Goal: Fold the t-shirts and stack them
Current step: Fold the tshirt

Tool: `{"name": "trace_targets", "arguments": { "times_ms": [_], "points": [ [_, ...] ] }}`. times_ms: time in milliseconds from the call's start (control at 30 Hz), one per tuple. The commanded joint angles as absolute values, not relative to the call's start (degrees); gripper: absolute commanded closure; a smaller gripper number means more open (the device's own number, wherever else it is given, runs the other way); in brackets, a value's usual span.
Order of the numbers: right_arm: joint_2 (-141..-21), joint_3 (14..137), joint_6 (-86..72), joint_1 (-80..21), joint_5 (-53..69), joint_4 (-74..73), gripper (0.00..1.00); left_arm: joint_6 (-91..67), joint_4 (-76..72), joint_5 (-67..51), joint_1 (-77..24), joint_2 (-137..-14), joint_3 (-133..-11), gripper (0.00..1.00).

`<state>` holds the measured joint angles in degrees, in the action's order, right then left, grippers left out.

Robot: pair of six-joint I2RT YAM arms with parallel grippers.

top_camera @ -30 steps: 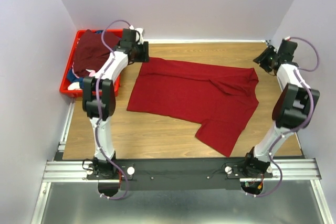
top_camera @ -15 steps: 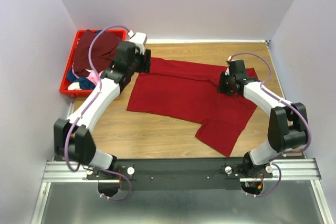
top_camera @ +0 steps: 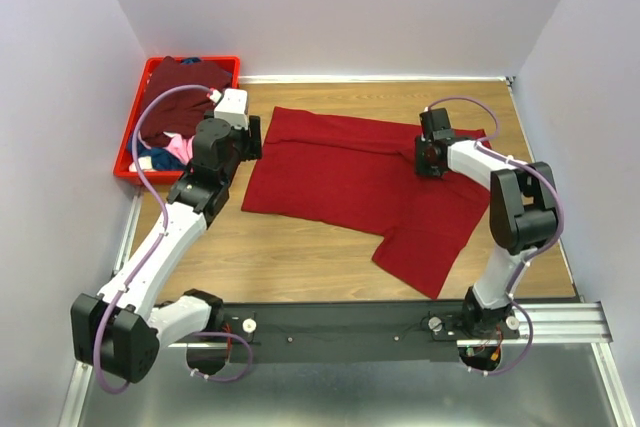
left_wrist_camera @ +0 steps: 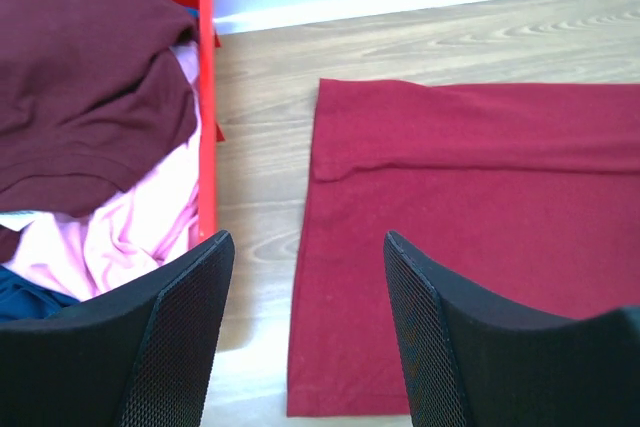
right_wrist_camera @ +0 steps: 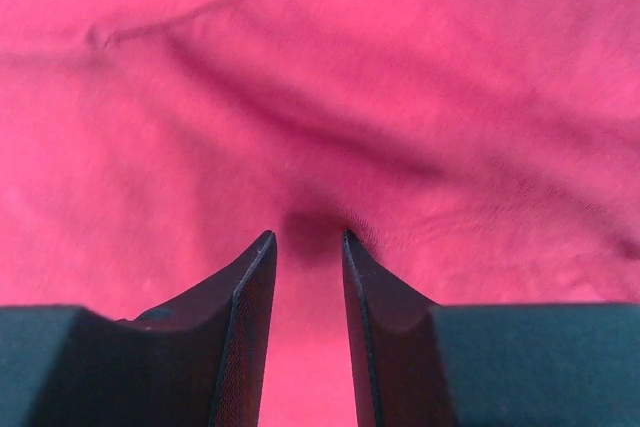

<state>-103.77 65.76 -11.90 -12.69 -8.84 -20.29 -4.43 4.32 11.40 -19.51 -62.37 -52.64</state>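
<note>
Right wrist: red t-shirt [right_wrist_camera: 320, 97] puckers between the fingers [right_wrist_camera: 245, 307].

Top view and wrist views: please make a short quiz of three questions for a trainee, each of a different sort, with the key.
1. True or false: the crate holds a maroon t-shirt.
2. The right gripper is at: A the crate; B the red t-shirt; C bare table.
3. Fill in: the left gripper is ____ (open or shut).
Key: 1 true; 2 B; 3 open.
</note>
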Motion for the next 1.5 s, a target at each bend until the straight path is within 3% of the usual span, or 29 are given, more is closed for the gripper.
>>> {"name": "trace_targets", "arguments": {
  "times_ms": [0,400,500,667,1033,1300,1467],
  "points": [
    [-106.25,69.51,-10.20,-13.01,-15.55,-21.18,0.61,-3.69,1.58,14.33,-19.34,-62.23,-52.03,0.30],
    [-111.70,72.68,-8.44,-13.01,-17.93,-21.36,0.61,-3.52,1.76,13.10,-19.34,-63.98,-52.38,0.30],
    [-112.41,73.30,-8.00,-13.01,-18.11,-21.36,0.66,-3.60,1.76,12.92,-19.42,-64.34,-52.29,0.30],
    [-110.40,73.48,-7.03,-13.01,-17.67,-21.53,0.89,-3.52,1.85,12.83,-19.42,-65.13,-52.38,0.30],
    [-105.03,73.30,-6.24,-13.01,-13.98,-26.54,0.95,-3.43,2.11,12.13,-19.42,-66.18,-52.65,0.30],
    [-106.43,75.06,-8.35,-13.10,-5.28,-33.22,0.92,-3.25,2.37,11.69,-19.42,-66.71,-52.73,0.30],
    [-108.36,75.93,-9.40,-13.01,0.52,-35.68,0.83,-3.16,2.46,11.08,-19.34,-67.24,-52.82,0.30]
  ]
}}
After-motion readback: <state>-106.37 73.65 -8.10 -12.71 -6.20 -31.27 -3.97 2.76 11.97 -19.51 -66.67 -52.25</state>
